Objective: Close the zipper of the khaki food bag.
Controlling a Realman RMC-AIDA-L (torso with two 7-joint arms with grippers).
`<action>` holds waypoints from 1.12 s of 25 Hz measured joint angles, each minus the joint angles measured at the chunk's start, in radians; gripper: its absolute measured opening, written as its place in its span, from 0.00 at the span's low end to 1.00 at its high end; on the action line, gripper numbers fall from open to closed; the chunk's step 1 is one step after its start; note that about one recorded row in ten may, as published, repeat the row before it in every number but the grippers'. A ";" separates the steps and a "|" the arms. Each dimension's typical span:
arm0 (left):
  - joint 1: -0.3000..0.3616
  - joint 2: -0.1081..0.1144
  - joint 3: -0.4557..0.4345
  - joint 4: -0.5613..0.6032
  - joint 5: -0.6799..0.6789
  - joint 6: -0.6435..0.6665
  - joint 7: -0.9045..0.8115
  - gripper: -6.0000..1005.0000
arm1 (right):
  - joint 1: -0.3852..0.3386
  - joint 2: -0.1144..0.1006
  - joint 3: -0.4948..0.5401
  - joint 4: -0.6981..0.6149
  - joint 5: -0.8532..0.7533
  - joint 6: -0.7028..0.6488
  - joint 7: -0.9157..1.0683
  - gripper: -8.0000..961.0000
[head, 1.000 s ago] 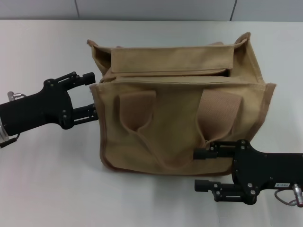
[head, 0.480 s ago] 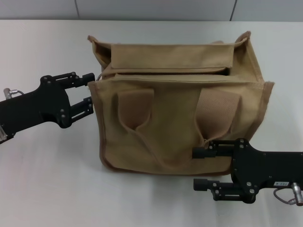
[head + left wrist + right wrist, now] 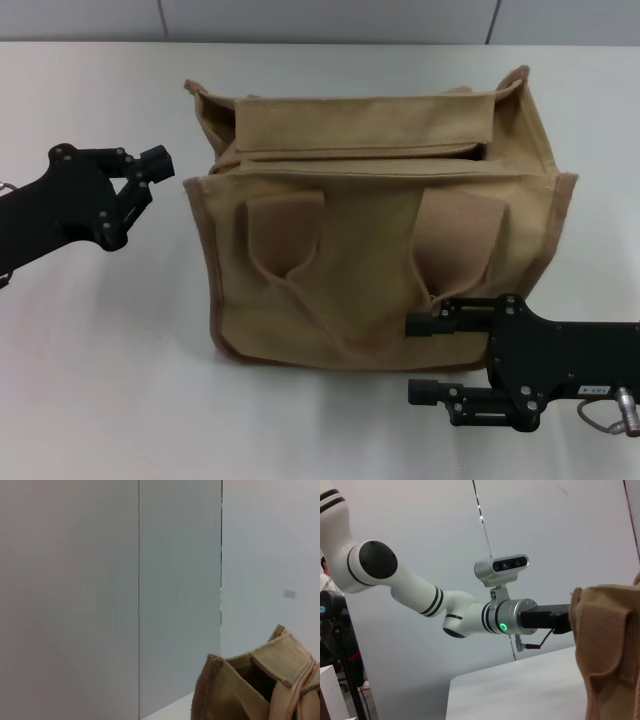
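The khaki food bag (image 3: 380, 250) stands upright on the worktop (image 3: 110, 400).
Left tool (image 3: 150, 175) at nine o'clock, fingers' state unclear; right tool (image 3: 425, 358), open, braces its five o'clock corner.

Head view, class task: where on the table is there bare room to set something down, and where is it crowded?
Free: the table in front of the left gripper and beside the khaki food bag; also the strip behind the bag. Crowded: the bag's front right corner, where the open right gripper sits.
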 joint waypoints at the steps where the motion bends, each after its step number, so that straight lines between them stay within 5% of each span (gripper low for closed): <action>1: 0.001 -0.001 -0.001 0.000 0.000 0.002 0.002 0.24 | 0.000 0.000 0.000 0.000 0.000 0.000 0.000 0.67; 6: 0.007 -0.001 -0.003 0.000 0.000 0.010 0.003 0.12 | -0.001 0.000 0.000 0.003 0.000 0.001 0.000 0.67; 9: 0.011 0.019 -0.012 -0.001 0.001 0.021 -0.061 0.00 | -0.001 0.000 0.000 0.002 0.000 0.002 0.000 0.67; 12: 0.008 0.033 0.008 -0.006 0.018 0.033 -0.101 0.00 | -0.003 0.000 0.003 0.001 0.000 0.002 0.000 0.67; 15: -0.001 0.023 0.041 0.004 0.044 0.020 -0.094 0.00 | -0.003 0.000 0.004 0.000 0.000 0.006 0.000 0.67; 28: -0.044 -0.027 0.066 0.049 0.047 -0.079 -0.012 0.48 | 0.000 0.000 0.010 -0.002 0.000 0.002 0.001 0.67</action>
